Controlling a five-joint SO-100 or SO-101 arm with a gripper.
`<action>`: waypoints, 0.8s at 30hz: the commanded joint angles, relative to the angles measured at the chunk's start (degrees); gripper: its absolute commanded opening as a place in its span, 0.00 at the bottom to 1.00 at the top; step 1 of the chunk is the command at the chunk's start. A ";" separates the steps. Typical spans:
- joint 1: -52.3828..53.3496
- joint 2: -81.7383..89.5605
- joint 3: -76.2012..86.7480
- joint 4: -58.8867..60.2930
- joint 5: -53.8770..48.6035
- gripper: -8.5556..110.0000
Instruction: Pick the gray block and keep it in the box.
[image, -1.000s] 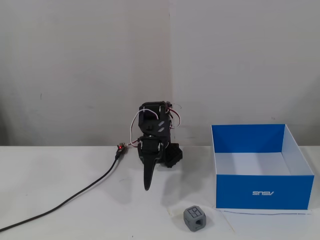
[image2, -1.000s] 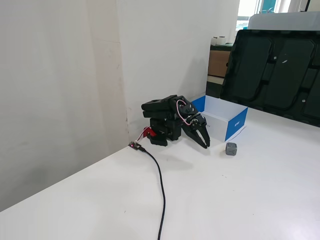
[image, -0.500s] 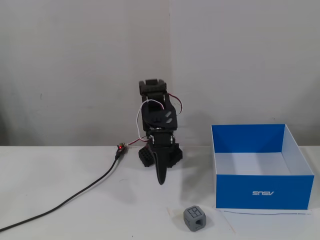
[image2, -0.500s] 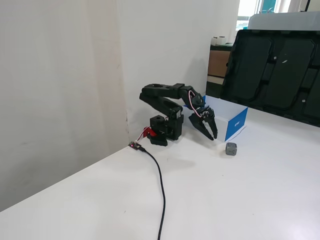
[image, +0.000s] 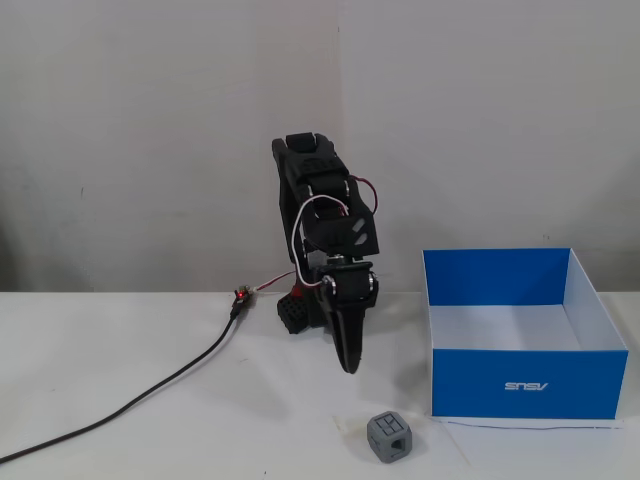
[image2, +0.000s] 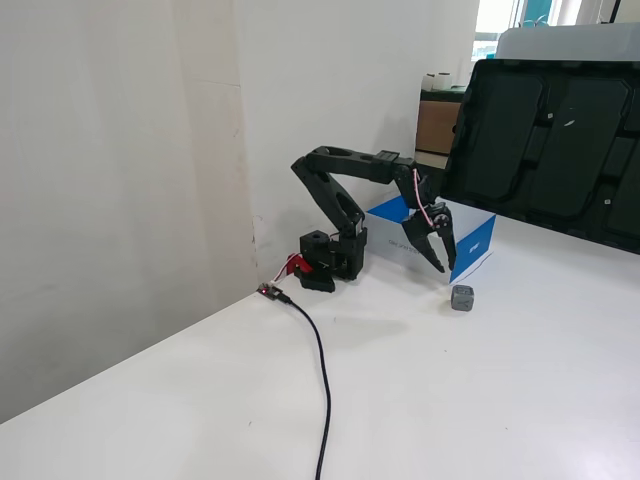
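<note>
The gray block is a small cube with dark cut-outs, lying on the white table near the front edge; it also shows in the other fixed view. The blue box stands open to its right, white inside and empty as far as I can see. It is partly hidden behind the arm in the other fixed view. My gripper points down, above the table, behind and a little left of the block. Its jaws look closed and empty. It also shows in the other fixed view.
The arm's base stands at the back by the wall. A black cable runs from it across the table to the front left. A large black tray-like panel leans behind the box.
</note>
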 joint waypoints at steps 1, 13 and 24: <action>-1.23 -6.86 -9.93 1.49 0.00 0.12; -4.04 -24.35 -18.63 4.57 0.09 0.27; -7.38 -32.70 -23.55 6.68 -0.88 0.28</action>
